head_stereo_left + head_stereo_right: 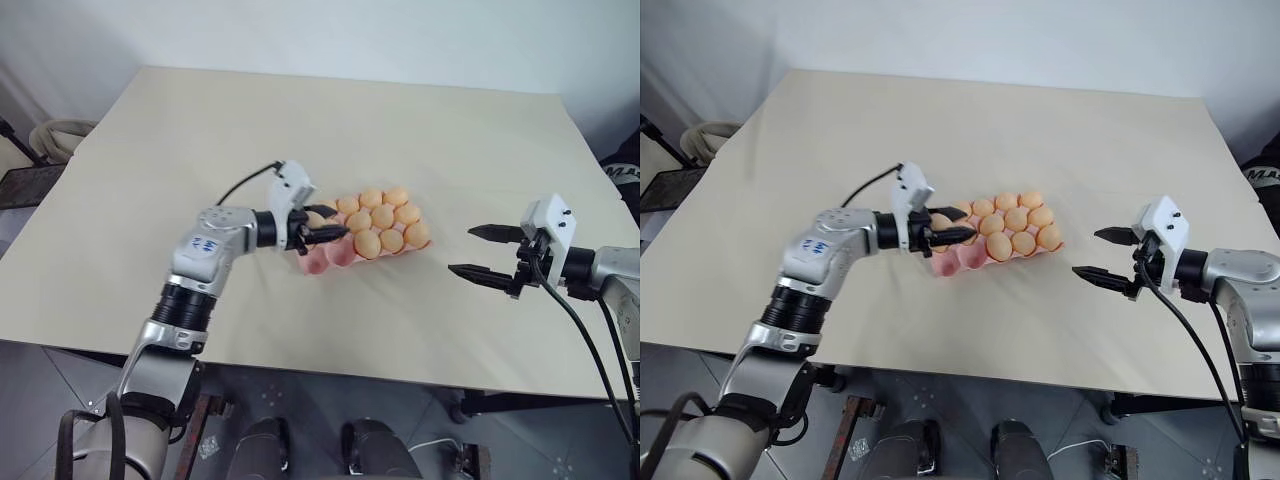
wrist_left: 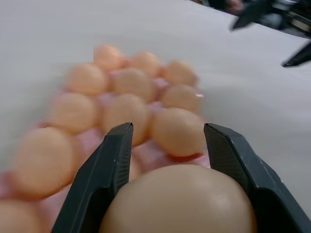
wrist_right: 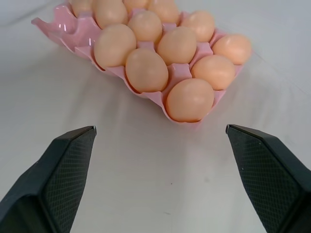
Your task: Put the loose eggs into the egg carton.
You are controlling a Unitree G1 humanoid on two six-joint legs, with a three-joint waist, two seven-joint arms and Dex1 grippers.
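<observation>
A broad beige rectangular table (image 1: 330,130) is filling the middle of the frame, and the flat pink moulded egg carton (image 1: 335,257) is lying at its centre, most cups already taken by pale orange eggs (image 1: 383,216). The left gripper (image 1: 332,222) is hovering over the carton's left end, its two black fingers closing around one smooth peach-coloured egg (image 2: 180,204). At the right of the frame the right gripper (image 1: 478,251) is hanging above bare tabletop, well apart from the carton, fingers spread wide and gripping nothing.
</observation>
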